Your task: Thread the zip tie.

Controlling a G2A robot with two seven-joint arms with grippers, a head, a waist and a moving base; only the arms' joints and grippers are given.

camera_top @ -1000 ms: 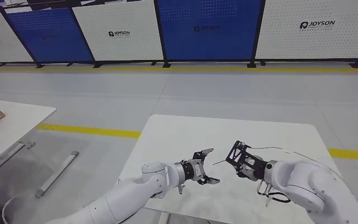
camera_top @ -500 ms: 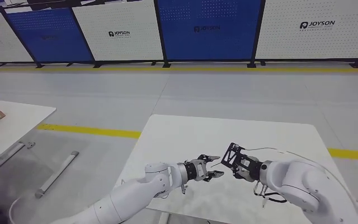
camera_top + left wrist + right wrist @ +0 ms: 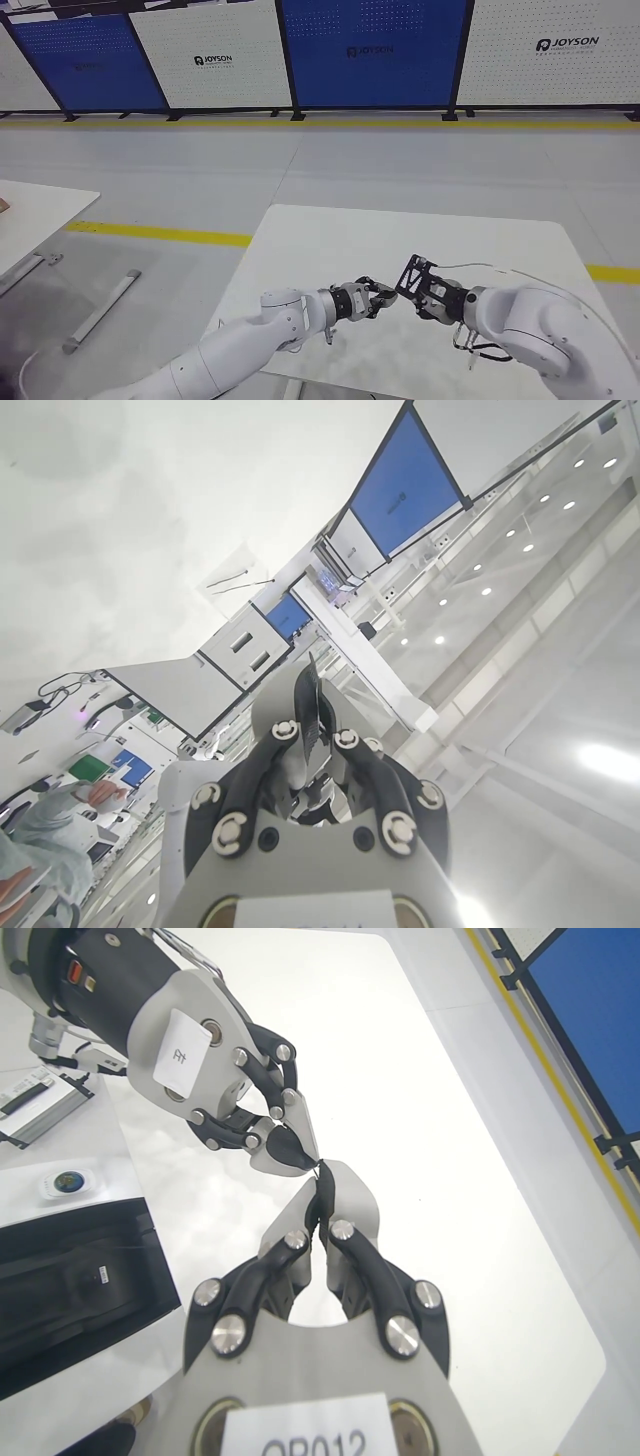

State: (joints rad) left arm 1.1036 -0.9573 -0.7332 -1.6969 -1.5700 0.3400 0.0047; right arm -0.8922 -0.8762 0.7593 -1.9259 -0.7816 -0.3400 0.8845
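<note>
Above the near part of the white table [image 3: 330,240], one zip tie [image 3: 317,1167] is pinched by two closed grippers, left gripper [image 3: 307,1160] and right gripper [image 3: 320,1188], tips touching.

Bright ceiling lamps [image 3: 607,756] flare; glare washes the white table [image 3: 425,1093].

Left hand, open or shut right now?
Shut. In the right wrist view the left hand pinches the zip tie tip, fingertips together, just beyond the right hand.
</note>
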